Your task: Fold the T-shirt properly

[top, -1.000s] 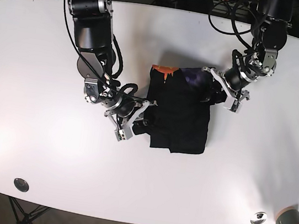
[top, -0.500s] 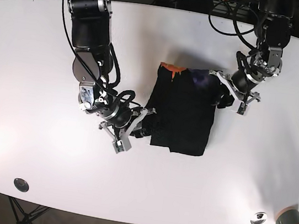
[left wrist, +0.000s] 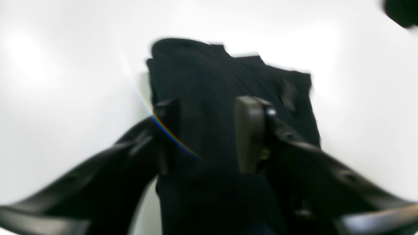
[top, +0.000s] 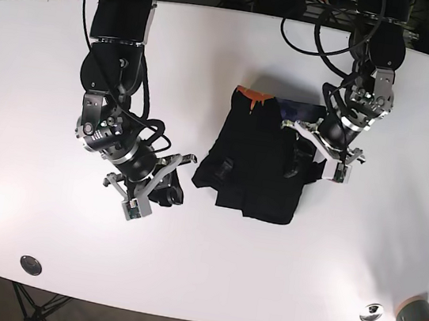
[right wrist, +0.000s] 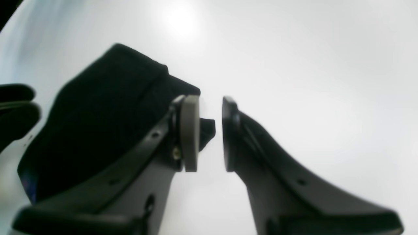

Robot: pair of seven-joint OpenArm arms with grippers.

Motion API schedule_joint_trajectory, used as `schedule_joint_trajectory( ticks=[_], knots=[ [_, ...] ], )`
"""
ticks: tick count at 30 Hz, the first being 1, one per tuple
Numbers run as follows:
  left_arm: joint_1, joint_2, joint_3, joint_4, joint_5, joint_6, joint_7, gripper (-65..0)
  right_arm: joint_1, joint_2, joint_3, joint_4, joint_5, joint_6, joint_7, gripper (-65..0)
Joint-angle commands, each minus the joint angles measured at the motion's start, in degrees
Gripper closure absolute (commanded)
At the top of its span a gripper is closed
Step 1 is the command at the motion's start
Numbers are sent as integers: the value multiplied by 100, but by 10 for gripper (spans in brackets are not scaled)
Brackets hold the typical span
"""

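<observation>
**Right arm pulls clear of the shirt; left arm closes in over its edge**

Since half a second ago, the right gripper (top: 154, 192) has drawn away from the T-shirt (top: 258, 163) toward the near-left of the white table (top: 44, 65), so a strip of bare tabletop now lies between it and the garment's left edge, where before it sat right against the cloth. Meanwhile the left gripper (top: 317, 155) has shifted from the shirt's far right corner down to the middle of its right side.

On the table's middle the T-shirt lies as a dark, roughly rectangular folded bundle, with an orange patch (top: 251, 95) showing at its far edge and a small flap sticking out at its left side.

From the right wrist view, the right gripper (right wrist: 210, 133) has its jaws parted by a narrow gap with only white table showing between them; the shirt (right wrist: 98, 130) lies behind the left finger, and a small dark tip of cloth pokes out past the grey pad (right wrist: 190, 132), not pinched.

From the left wrist view, which is blurred, the left gripper (left wrist: 207, 135) has its jaws partly open, with black shirt fabric (left wrist: 228, 81) filling the space between them and running on ahead across the table. Whether the fingertips (left wrist: 248, 130) touch the cloth cannot be told from this view. A rainbow lens streak crosses the left finger.

At the table's near-right edge in the base view stand a small round metal fitting (top: 371, 312) and a grey cylinder (top: 417, 314); another round fitting (top: 30, 264) sits near-left.
</observation>
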Motion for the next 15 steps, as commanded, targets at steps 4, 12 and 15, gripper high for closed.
schedule_joint_trajectory(
  ticks=[4,12,15],
  knots=[
    [-188,-24,507,179,-71,738,-159,-369,30,60,257,392,103,48,-176,-116],
    [-742,-15,1545,-67,650,1397,-168,-371,-14,95,266,392,103,56,-185,-113],
    [-909,-6,1870,-225,1133,1538,-159,-372,-23,95,266,384,103,48,-185,-111]
  ],
)
